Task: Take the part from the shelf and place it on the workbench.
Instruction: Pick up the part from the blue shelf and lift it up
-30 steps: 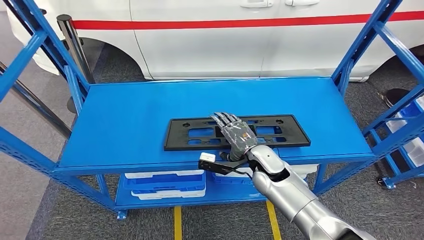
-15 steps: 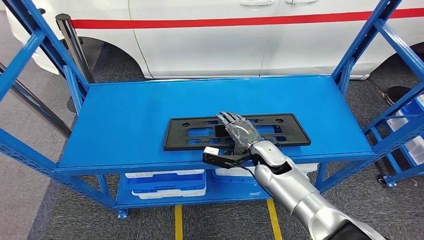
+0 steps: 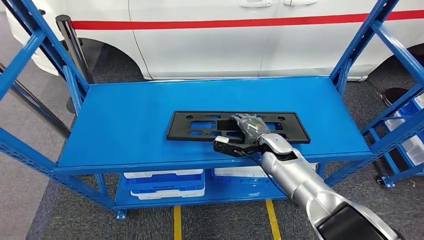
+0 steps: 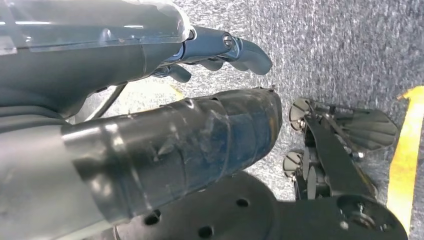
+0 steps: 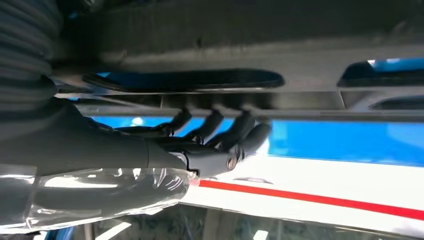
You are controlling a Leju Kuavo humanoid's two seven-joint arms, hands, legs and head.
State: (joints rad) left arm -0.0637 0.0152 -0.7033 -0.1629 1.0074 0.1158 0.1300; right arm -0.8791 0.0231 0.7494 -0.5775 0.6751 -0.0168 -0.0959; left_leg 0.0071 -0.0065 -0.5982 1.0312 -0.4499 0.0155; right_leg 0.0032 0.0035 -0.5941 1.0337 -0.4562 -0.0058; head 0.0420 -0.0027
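Right hand [image 3: 251,126] closing, fingers curling, resting on black part [image 3: 200,126] on blue shelf [image 3: 125,125]; long axis crosswise to fingers; nothing gripped yet.

We note a flat black rectangular plastic plate with cut-outs [image 3: 200,125] lying on the blue metal shelf top [image 3: 125,120]. It lies lengthwise, nearer the front edge.

The head view looked forward and down from high up onto the blue shelf [image 3: 125,125]. The right wrist view sat close behind the right hand [image 5: 200,150], nearly touching the black part [image 5: 200,80], which both shared. The left wrist view faced the floor [image 4: 350,55].
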